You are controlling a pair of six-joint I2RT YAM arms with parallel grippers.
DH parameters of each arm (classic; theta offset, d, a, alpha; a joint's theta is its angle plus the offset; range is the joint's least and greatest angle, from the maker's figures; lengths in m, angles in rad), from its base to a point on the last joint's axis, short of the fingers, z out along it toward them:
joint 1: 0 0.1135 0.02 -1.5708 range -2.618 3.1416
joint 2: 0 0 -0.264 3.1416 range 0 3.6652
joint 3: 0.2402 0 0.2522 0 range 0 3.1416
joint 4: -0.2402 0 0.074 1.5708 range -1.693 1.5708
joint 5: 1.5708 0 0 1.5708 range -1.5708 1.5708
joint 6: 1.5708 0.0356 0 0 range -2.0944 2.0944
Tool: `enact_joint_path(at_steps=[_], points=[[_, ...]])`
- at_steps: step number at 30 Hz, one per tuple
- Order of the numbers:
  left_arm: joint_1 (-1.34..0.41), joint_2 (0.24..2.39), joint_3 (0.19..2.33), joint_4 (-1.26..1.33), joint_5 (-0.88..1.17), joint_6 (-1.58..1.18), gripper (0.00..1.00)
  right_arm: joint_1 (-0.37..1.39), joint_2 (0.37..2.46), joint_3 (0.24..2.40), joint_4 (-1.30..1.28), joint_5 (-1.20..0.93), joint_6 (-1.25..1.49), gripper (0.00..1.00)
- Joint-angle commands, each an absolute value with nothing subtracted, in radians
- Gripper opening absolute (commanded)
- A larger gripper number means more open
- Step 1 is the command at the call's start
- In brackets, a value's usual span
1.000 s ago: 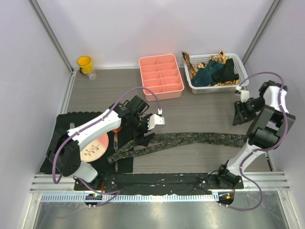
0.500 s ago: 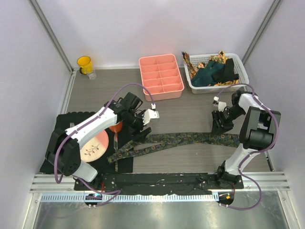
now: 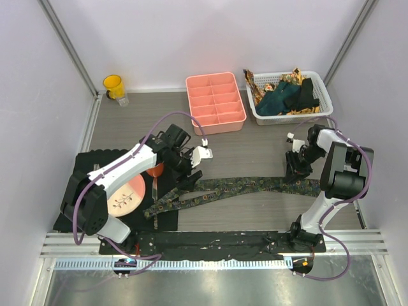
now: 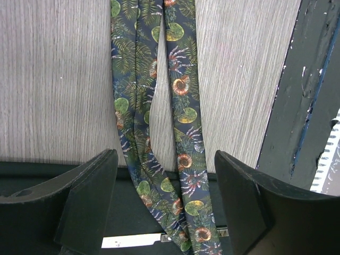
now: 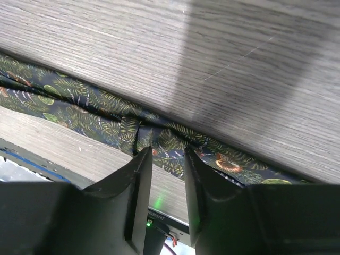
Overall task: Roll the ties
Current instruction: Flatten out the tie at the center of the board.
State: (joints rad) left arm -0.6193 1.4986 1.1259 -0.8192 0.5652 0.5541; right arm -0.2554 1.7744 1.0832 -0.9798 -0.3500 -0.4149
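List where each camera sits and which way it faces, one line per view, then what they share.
Top external: above and behind the bases, looking down on the table; both arms show.
Left wrist: on the left arm, facing down at a tilt; the left gripper, fingers spread, frames the tie.
Right wrist: on the right arm, angled down at the table; the right gripper, fingers close-set, reaches the tie.
Shared: all three show the tie.

Dark patterned tie [image 3: 255, 186] lying across the table [image 3: 255, 150], left tool [image 3: 190, 180] above its left part; right tool [image 3: 294, 175] at its right end
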Motion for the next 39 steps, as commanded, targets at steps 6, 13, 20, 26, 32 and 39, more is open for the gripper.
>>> enact_joint_path(at_steps=[6, 13, 20, 26, 32, 39], points=[[-0.607, 1.493, 1.132, -0.793, 0.578, 0.546, 0.78, -0.249, 1.778, 1.065, -0.934, -0.293, -0.379, 0.47], [-0.607, 1.488, 1.117, -0.775, 0.586, 0.534, 0.77, -0.223, 1.740, 1.017, -0.882, -0.238, -0.359, 0.32], [-0.603, 1.485, 1.114, -0.784, 0.569, 0.535, 0.77, -0.224, 1.729, 1.052, -0.933, -0.218, -0.379, 0.01], [-0.592, 1.480, 1.114, -0.856, 0.551, 0.612, 0.75, -0.265, 1.629, 1.103, -1.041, -0.181, -0.465, 0.01], [-0.592, 1.483, 1.108, -0.940, 0.520, 0.699, 0.75, -0.399, 1.623, 1.104, -1.089, -0.149, -0.552, 0.01], [-0.592, 1.465, 1.060, -1.037, 0.466, 0.811, 0.84, -0.443, 1.681, 1.023, -1.009, -0.126, -0.580, 0.01]])
